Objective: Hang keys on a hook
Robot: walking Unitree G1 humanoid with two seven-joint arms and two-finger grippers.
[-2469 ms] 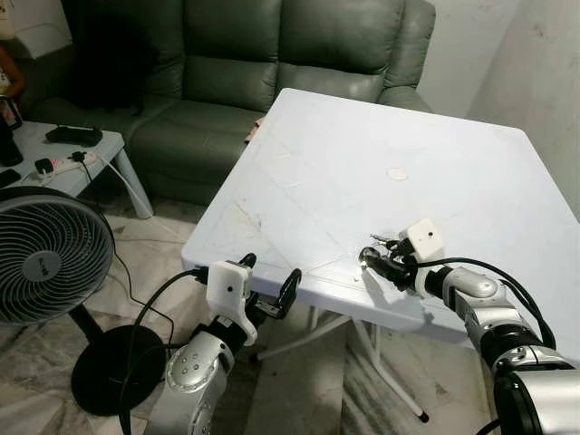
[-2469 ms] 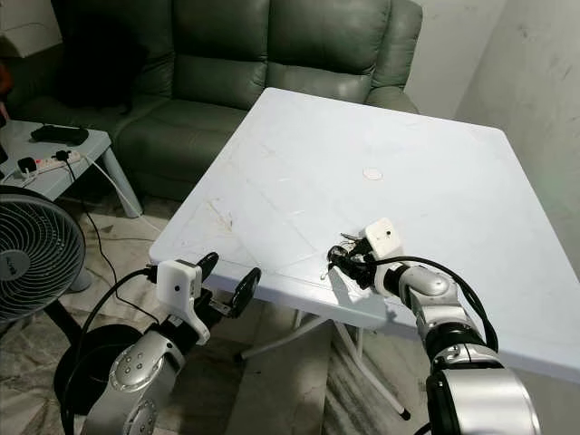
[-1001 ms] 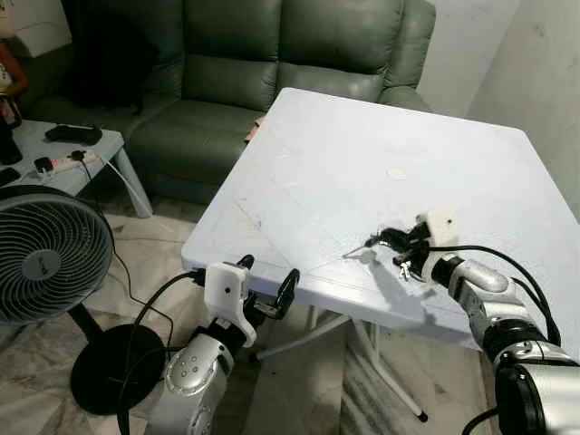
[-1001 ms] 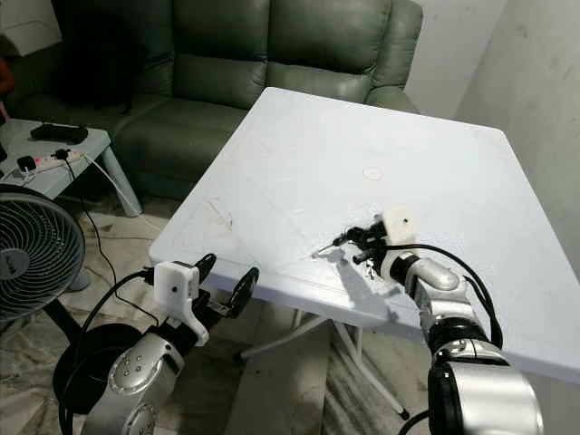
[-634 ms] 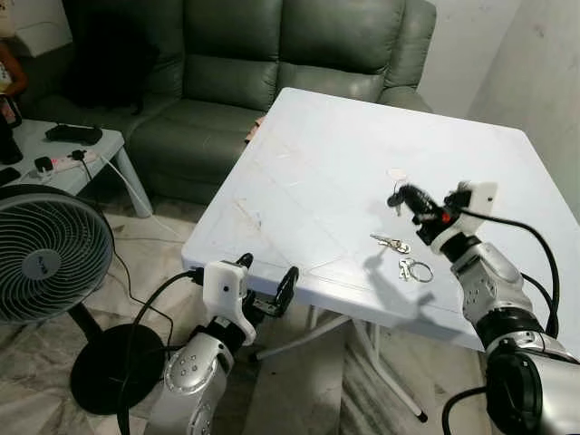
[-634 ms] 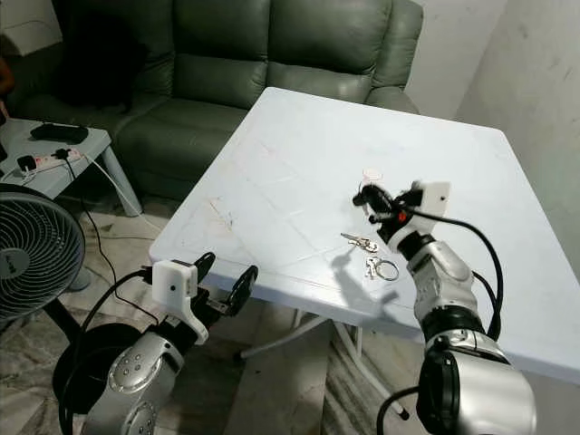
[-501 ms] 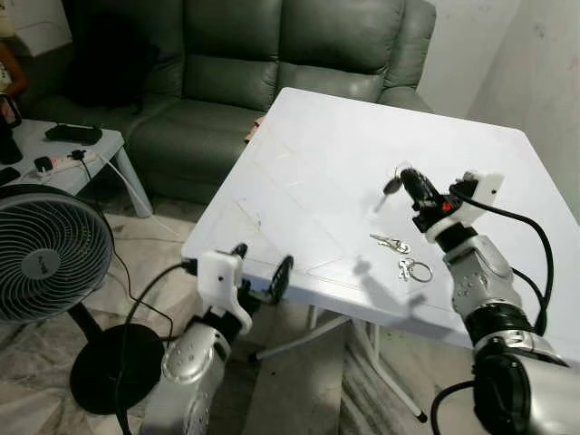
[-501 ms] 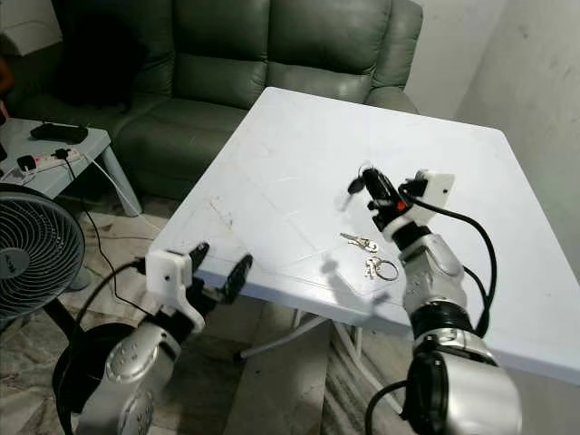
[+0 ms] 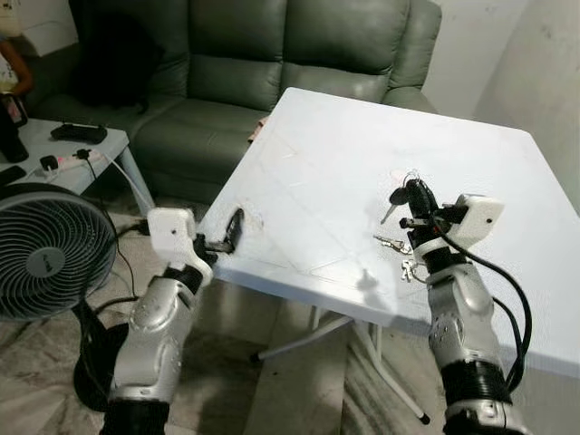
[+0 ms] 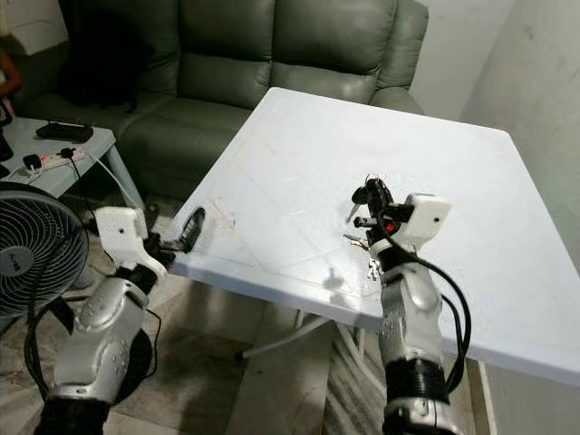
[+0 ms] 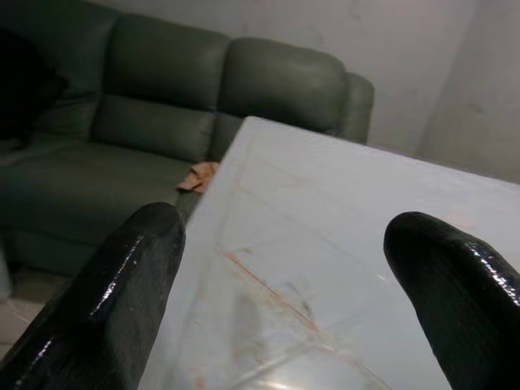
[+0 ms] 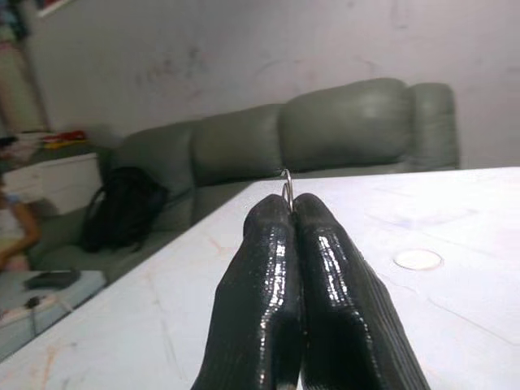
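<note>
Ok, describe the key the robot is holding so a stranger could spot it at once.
Start at the big white table in front of the green sofa. Near its front edge the right gripper is raised above the top. The key dangles from its closed fingers, while the other keys lie flat on the table below.

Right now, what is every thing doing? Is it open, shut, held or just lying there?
Right gripper: shut on a key ring, raised above the table.
Held key: dangling from the gripper.
Other keys: lying loose on the white table.
Left gripper: open, at the table's corner.
Fan: standing upright on the floor.
</note>
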